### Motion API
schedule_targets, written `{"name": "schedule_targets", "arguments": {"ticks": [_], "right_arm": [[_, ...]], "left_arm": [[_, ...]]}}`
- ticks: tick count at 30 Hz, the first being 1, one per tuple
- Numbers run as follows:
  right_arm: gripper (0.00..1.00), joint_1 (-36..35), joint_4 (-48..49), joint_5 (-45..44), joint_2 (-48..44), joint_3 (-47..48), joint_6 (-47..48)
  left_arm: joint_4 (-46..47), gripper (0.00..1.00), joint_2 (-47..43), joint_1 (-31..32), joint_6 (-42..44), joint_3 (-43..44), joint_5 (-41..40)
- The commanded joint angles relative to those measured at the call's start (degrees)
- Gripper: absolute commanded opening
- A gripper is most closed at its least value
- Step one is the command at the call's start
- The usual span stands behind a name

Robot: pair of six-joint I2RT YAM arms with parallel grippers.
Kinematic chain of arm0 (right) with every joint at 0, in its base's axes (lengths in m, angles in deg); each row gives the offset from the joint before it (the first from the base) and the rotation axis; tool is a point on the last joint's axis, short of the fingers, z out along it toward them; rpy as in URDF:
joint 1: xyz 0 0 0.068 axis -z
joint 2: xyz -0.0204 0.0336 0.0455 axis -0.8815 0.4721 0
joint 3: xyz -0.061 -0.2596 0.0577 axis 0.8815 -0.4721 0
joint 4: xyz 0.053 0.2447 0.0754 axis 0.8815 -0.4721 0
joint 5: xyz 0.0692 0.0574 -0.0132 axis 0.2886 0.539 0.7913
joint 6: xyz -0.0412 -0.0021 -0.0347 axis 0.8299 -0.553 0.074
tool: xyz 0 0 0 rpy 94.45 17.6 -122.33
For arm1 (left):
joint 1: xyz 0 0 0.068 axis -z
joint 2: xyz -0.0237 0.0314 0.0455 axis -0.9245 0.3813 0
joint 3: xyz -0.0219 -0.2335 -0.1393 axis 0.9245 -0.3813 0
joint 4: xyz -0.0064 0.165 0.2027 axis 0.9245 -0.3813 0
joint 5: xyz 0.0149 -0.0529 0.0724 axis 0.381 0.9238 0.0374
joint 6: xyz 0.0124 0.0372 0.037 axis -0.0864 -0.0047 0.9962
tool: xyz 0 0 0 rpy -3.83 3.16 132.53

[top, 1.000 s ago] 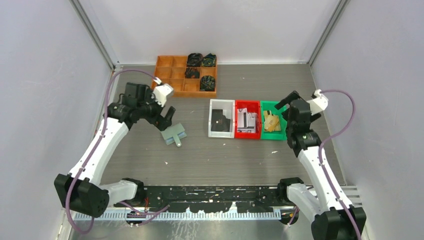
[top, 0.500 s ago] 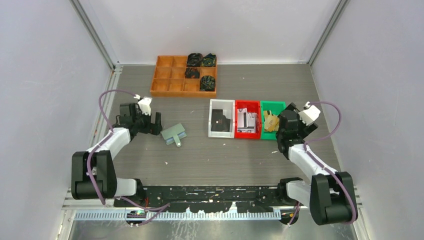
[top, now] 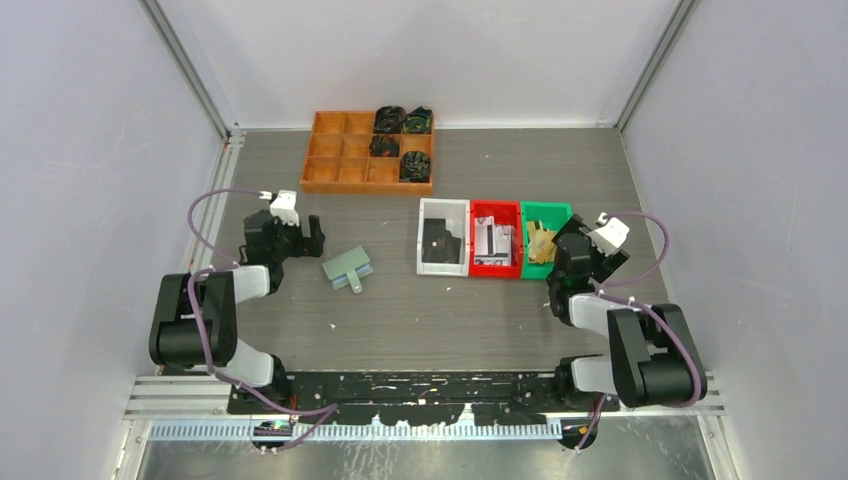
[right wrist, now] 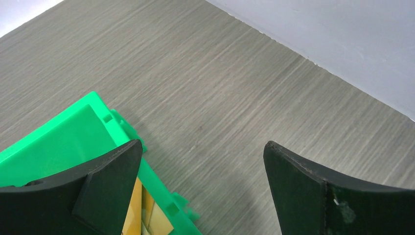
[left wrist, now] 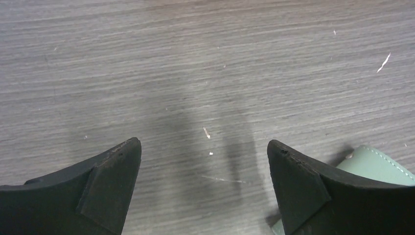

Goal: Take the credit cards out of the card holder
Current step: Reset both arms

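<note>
The card holder [top: 347,267], a pale sage-green wallet with a small tab, lies closed on the table left of centre. One corner of the card holder [left wrist: 379,164] shows beside the right finger in the left wrist view. My left gripper [top: 308,240] sits low just left of it, open and empty; the left gripper [left wrist: 203,147] has only bare table between its fingers. Credit cards lie in the bins: tan ones [top: 543,245] in the green bin, greyish ones [top: 492,240] in the red, dark ones [top: 440,245] in the white. A tan card [right wrist: 142,210] shows under my open, empty right gripper [right wrist: 203,147].
White bin [top: 443,212], red bin [top: 496,208] and green bin [top: 545,208] stand in a row at centre right; my right gripper [top: 583,250] is beside the green bin [right wrist: 68,142]. An orange tray [top: 345,150] with black coiled items stands at the back. Walls enclose the table.
Both arms have folded back and down toward their bases. The left gripper drew away leftward from the card holder; the right gripper sank beside the green bin. Both stayed open.
</note>
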Motion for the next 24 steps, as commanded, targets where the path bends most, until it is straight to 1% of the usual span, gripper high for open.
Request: {"name": "schedule_targets", "arguments": {"ticks": [1, 3, 4, 5, 6, 8, 9, 10, 11, 13, 15, 17, 19, 21, 24], "right_arm": [[0.99, 0.0, 10.6, 1.4, 4.4, 0.7, 5.2], [1.0, 0.0, 15.3, 1.9, 8.4, 1.0, 6.3], [1.0, 0.0, 15.9, 3.6, 10.0, 1.4, 8.0], [0.99, 0.0, 14.0, 6.6, 10.7, 2.7, 9.2], [0.99, 0.0, 12.7, 10.1, 11.3, 4.0, 10.2], [0.99, -0.1, 15.0, 13.6, 13.8, 4.3, 11.9], [1.0, 0.2, 14.6, 13.7, 14.1, 4.1, 10.9], [0.99, 0.5, 17.0, 14.4, 15.3, 3.5, 10.7], [1.0, 0.5, 19.9, 15.4, 17.0, 3.2, 12.4], [1.0, 0.5, 16.9, 16.0, 16.0, 3.6, 11.6], [1.0, 0.8, 18.5, 16.3, 16.8, 3.7, 12.0], [1.0, 1.1, 16.6, 16.6, 16.0, 3.8, 11.4], [0.99, 1.1, 18.7, 16.6, 16.4, 3.2, 12.0], [0.99, 1.1, 17.3, 16.9, 16.0, 3.6, 11.9], [1.0, 1.1, 18.4, 17.6, 16.3, 3.0, 12.4]], "left_arm": [[12.9, 1.0, 1.4, 0.0, -1.9, -1.5, -0.4], [15.1, 1.0, 1.3, 0.0, -2.0, -2.6, -0.7], [16.7, 1.0, 1.1, 0.1, -2.0, -3.5, -0.7], [18.8, 1.0, 0.8, 0.2, -1.9, -5.0, -1.4], [22.9, 1.0, 1.5, 0.3, -2.2, -8.5, -2.5], [40.3, 1.0, 5.2, 0.2, -3.3, -13.5, -3.8], [39.2, 1.0, 4.6, 0.3, -2.9, -14.1, -3.1], [36.1, 1.0, 3.1, 0.3, -3.0, -13.5, -3.3], [34.0, 1.0, 2.7, 0.3, -3.4, -12.5, -5.1], [32.2, 1.0, 4.1, 0.3, -4.6, -10.2, -7.8], [26.0, 1.0, 3.1, 0.5, -4.2, -7.9, -7.6], [26.7, 1.0, 3.7, 1.0, -3.6, -7.8, -7.6], [26.8, 1.0, 3.6, 1.1, -3.6, -7.9, -7.4], [26.8, 1.0, 3.5, 1.0, -3.6, -8.0, -7.3], [26.8, 1.0, 3.5, 1.1, -3.6, -8.0, -7.3]]}}
